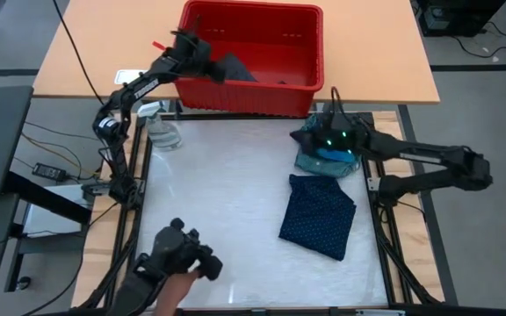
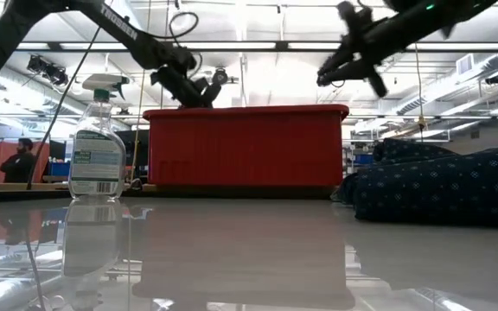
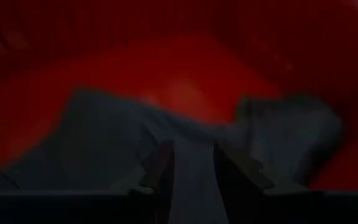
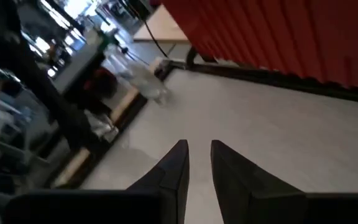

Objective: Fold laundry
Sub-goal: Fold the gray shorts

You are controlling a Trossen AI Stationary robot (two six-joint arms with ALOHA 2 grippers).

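My left gripper (image 1: 211, 63) reaches into the red bin (image 1: 314, 53) and is part open above the large charcoal-grey garment (image 1: 238, 68), which lies on the bin's floor (image 3: 185, 93). My right gripper (image 1: 304, 136) hovers above the table beside a small stack near the right edge, where the bright blue piece (image 1: 330, 156) lies on the grey-green shirt (image 1: 316, 167). Its fingers (image 4: 182, 158) stand a narrow gap apart with nothing between them. The folded navy dotted piece (image 1: 319, 215) lies flat on the table, also visible in the low view (image 2: 456, 186). My left gripper holds nothing between its two fingers (image 3: 244, 171), coming slanting down from the table's left side into the bin. The garment (image 3: 98, 143) spreads slack on the bin's floor.
A clear spray bottle (image 1: 161, 132) stands near the table's far left corner (image 2: 98, 151). The red bin's wall (image 2: 249, 147) runs along the far edge. A person's hand (image 1: 176, 285) holds a dark device (image 1: 183, 253) at the near edge.
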